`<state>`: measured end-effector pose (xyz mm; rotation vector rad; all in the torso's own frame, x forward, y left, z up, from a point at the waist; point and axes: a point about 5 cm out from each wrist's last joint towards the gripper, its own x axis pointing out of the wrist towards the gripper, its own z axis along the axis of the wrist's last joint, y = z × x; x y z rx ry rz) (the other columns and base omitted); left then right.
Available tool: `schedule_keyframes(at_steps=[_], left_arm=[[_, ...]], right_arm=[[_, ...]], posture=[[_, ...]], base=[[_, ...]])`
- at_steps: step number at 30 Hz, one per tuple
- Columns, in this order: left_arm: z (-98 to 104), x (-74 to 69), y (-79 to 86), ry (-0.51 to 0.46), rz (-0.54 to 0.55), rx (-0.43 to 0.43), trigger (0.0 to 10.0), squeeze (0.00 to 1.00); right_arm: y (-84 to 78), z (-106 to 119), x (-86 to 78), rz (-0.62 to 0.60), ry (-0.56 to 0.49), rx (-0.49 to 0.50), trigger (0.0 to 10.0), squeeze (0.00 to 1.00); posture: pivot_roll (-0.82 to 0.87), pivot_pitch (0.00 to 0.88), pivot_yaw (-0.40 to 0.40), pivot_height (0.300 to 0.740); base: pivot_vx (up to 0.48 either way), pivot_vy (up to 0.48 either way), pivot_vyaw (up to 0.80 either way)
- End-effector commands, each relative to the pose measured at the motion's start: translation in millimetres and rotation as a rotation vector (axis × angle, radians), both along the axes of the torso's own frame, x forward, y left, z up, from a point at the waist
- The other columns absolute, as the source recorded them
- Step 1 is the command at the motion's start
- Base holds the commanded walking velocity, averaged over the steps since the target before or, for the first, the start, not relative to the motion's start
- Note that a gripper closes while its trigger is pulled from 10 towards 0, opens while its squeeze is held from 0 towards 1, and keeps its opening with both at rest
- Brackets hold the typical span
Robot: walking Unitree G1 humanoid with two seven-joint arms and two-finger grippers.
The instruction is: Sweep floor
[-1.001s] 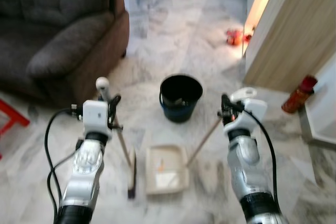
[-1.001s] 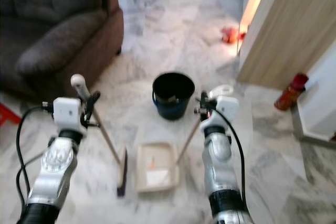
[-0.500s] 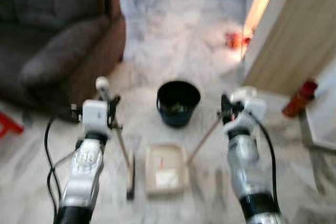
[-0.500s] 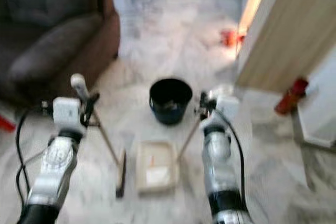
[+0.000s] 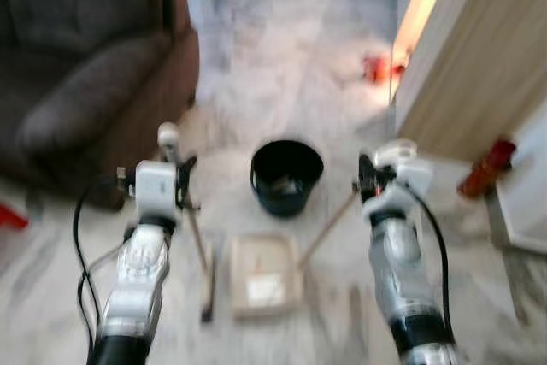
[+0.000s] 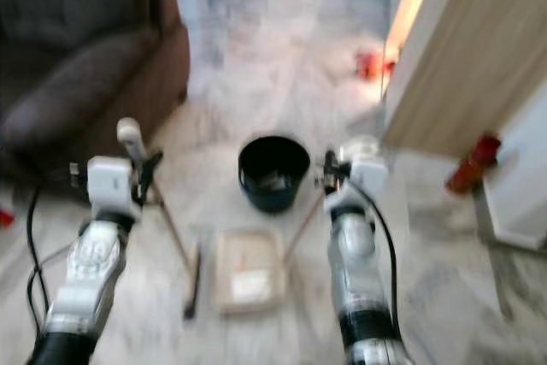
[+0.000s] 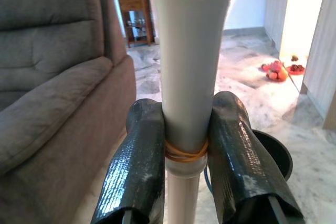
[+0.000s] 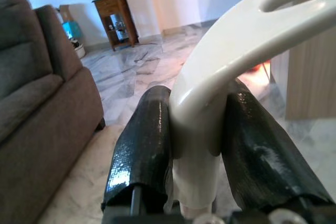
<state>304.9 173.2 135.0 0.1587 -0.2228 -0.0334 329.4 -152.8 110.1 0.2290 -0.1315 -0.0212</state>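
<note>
marble floor (image 5: 282,66), broom (image 5: 192,228), dustpan (image 5: 265,275), both gripped

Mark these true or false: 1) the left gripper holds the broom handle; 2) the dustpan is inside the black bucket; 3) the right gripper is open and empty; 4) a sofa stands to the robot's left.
1) True: the left gripper is shut on the broom handle.
2) False: the dustpan lies on the floor, in front of the black bucket.
3) False: the right gripper is shut on the dustpan handle.
4) True: the sofa is on the left.
</note>
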Motion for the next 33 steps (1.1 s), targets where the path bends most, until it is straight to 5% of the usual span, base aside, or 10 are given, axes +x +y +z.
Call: schedule_keyframes(at_steps=[1, 19, 33], left_arm=[[8.9, 1.0, -5.7, -0.049, -0.017, 0.006, 10.0, 0.00], [9.3, 0.6, -6.9, -0.056, -0.015, 0.001, 10.0, 0.00], [8.7, -0.7, -8.0, -0.060, -0.026, -0.001, 10.0, 0.00]], right_arm=[[-5.8, 10.7, 2.6, -0.020, -0.049, 0.005, 10.0, 0.00], [-4.5, 11.2, 3.9, -0.006, -0.048, 0.003, 10.0, 0.00], [-3.5, 12.1, 2.3, 0.005, -0.061, -0.009, 10.0, 0.00]], posture=[[0.03, 0.082, -0.014, 0.740], [0.04, 0.086, -0.021, 0.740], [0.04, 0.092, -0.023, 0.740]], base=[[0.292, 0.000, 0.00], [0.289, 0.000, -0.16], [0.000, 0.000, 0.00]])
